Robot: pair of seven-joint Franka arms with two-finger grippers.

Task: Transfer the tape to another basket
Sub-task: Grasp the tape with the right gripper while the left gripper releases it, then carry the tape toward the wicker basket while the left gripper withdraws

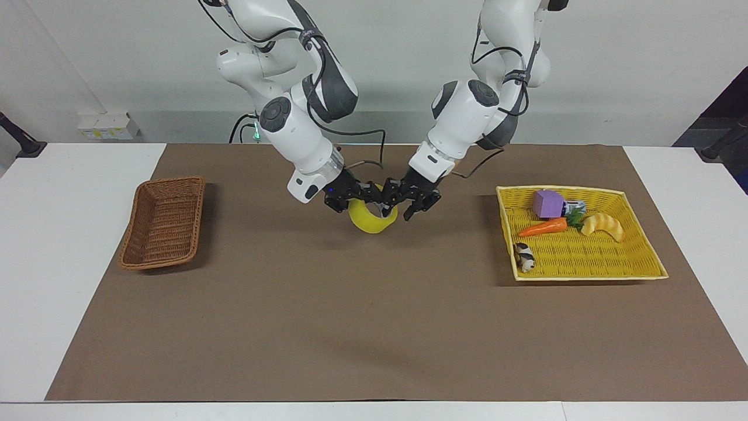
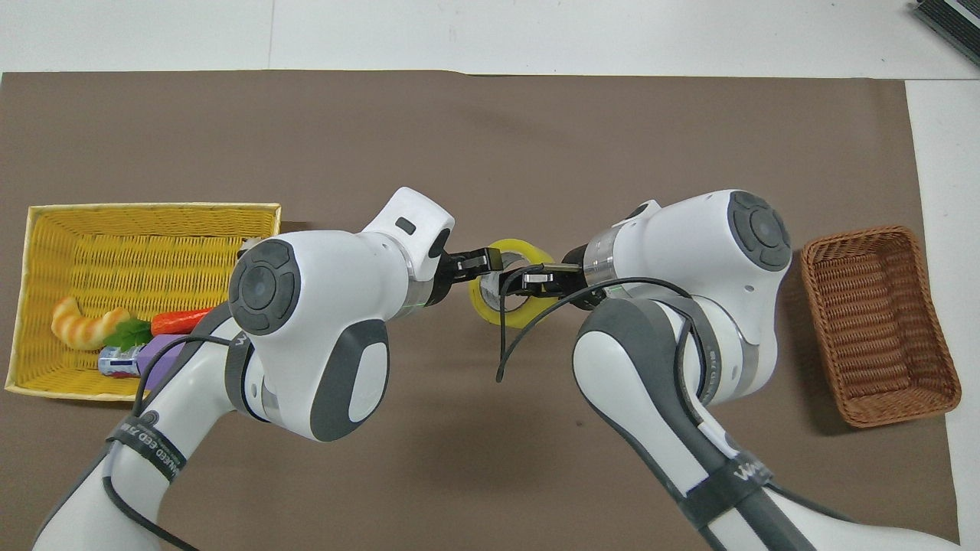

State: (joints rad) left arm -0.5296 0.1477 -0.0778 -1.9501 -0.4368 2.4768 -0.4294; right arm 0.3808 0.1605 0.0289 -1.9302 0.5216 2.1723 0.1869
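The yellow tape roll (image 1: pixel 369 222) hangs in the air over the middle of the brown mat, between both grippers; it also shows in the overhead view (image 2: pixel 528 315), tilted. My right gripper (image 1: pixel 367 197) is shut on the roll's rim; in the overhead view my right gripper (image 2: pixel 522 282) reaches into the ring. My left gripper (image 1: pixel 404 206) is at the roll's other side with its fingers spread apart; my left gripper (image 2: pixel 488 262) lies over the rim in the overhead view. The brown wicker basket (image 1: pixel 163 225) stands empty at the right arm's end of the table, also in the overhead view (image 2: pixel 877 321).
A flat yellow woven tray (image 1: pixel 584 257) at the left arm's end holds a purple block (image 1: pixel 548 203), a carrot (image 1: pixel 543 227), a croissant toy (image 1: pixel 605 225) and a small black-and-white figure (image 1: pixel 524 256). The tray also shows in the overhead view (image 2: pixel 138 245).
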